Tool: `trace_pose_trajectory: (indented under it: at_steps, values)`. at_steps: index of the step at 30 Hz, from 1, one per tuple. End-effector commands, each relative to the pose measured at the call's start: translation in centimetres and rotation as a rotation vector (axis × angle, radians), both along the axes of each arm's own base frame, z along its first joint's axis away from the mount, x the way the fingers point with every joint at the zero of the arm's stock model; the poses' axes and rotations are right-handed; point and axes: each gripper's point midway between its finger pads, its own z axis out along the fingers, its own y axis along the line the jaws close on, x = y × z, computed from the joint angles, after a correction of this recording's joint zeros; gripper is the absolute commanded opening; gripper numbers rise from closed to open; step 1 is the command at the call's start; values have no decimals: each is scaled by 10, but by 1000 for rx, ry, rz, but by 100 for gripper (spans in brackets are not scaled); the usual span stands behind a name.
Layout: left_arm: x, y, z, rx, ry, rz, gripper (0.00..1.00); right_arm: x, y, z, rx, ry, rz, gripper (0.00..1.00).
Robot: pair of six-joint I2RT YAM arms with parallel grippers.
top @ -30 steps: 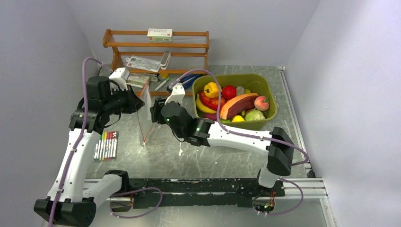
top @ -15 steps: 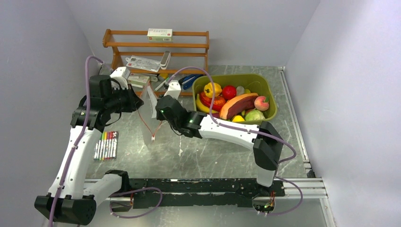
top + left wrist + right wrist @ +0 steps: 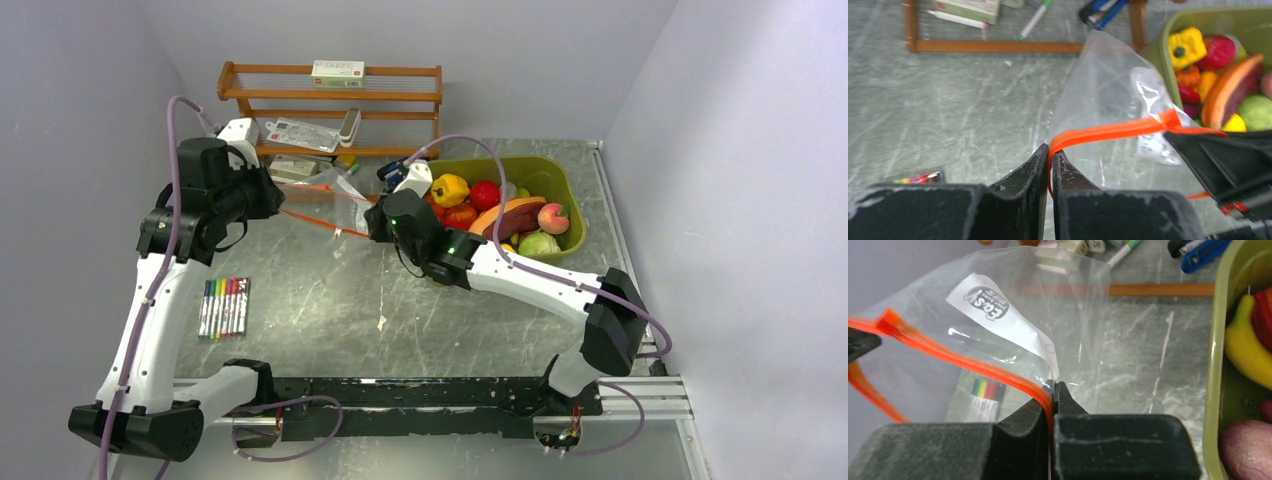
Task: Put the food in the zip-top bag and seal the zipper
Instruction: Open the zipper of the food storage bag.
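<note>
The clear zip-top bag (image 3: 335, 200) hangs above the table, stretched between my two grippers. Its orange zipper (image 3: 322, 225) runs taut from one to the other. My left gripper (image 3: 281, 207) is shut on the zipper's left end; in the left wrist view the zipper (image 3: 1113, 131) folds into the pinched jaws of the left gripper (image 3: 1049, 148). My right gripper (image 3: 371, 228) is shut on the other end, and the right wrist view shows the zipper (image 3: 973, 365) clamped in the right gripper (image 3: 1053, 387). The food (image 3: 500, 215) lies piled in the olive tub (image 3: 562, 182).
A wooden rack (image 3: 330, 95) with a white box (image 3: 338, 71) and packets stands at the back. Marker pens (image 3: 224, 306) lie at the left front. A blue tool (image 3: 1200, 251) and loose pens lie by the rack's foot. The tub's wall (image 3: 1215, 340) is close to the right gripper.
The right gripper shut on the zipper and drew back toward the tub. The bag swung from hanging upright to stretched sideways. The left gripper rose slightly, still holding.
</note>
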Motion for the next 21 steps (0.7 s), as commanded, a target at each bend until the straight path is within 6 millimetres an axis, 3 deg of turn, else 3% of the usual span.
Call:
trace_pose_trajectory:
  at_steps: [1, 4, 9, 14, 16, 21]
  values:
    - [-5, -33, -6, -100, -5, -193, 7, -3, -4, -24, 3, 43, 26, 0]
    - [-14, -51, -10, -176, -22, -286, 7, -10, 9, -16, 85, 45, 83, 0]
    - [-24, -58, -12, -180, -54, -352, 7, -20, 31, -21, 137, 94, 174, 2]
    - [-20, -51, -20, -138, -11, -323, 7, -29, 47, -26, 139, 107, 271, 18]
    - [-17, -47, -19, -112, 5, -296, 7, -33, 49, -24, 139, 96, 306, 28]
    - [-7, -30, -13, -11, -18, -201, 7, -41, 48, -1, 113, 14, 389, 49]
